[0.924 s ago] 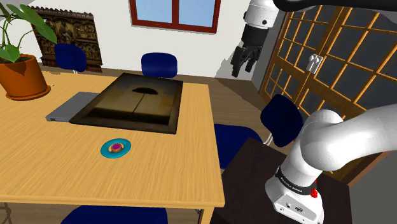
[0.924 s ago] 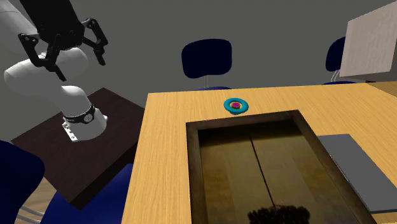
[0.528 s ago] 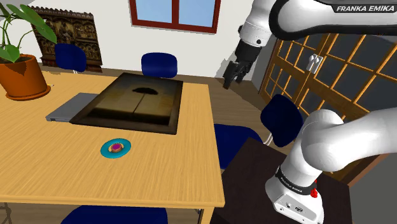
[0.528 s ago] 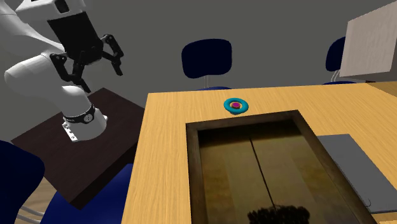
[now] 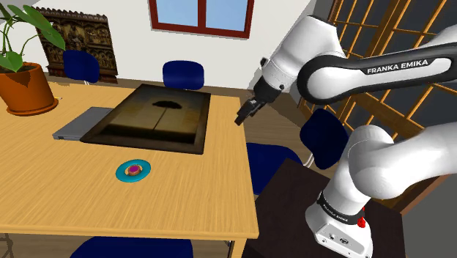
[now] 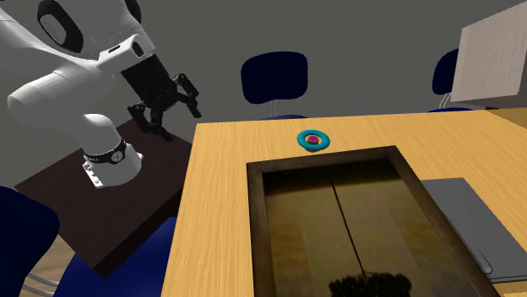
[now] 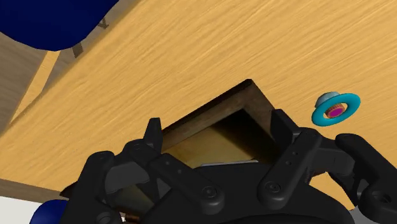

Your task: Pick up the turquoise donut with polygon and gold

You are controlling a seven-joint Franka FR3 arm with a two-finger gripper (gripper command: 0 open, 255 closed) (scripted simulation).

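Your gripper is open: in the wrist view the two black fingers stand well apart with nothing between them, and the second exterior view shows the gripper spread the same way.

What each view gives you:
- Shoulder view: the gripper hangs in the air by the table's right-hand edge, near the far right corner of the dark framed picture. It's well apart from the donut. This view also has the terracotta plant pot, the window and the carved cabinet.
- 2nd exterior view: looks from the opp. side. The gripper sits off the table's left edge, above the dark stand. You also get the framed picture's face, a brownish painting of a tree w/ a thin trunk, and a pale board at upper right.
- Wrist view: looks down past a framed picture's corner, w/ the donut beyond the one finger.

The donut lies flat on the bare table top, near the framed picture's short rim but not touching it. It's a turquoise ring w/ a gold inner band and a magenta-purple centre. In the wrist view a pale bit shows at its edge; can't tell what it is.

A flat grey slab lies against the framed picture's other long side.
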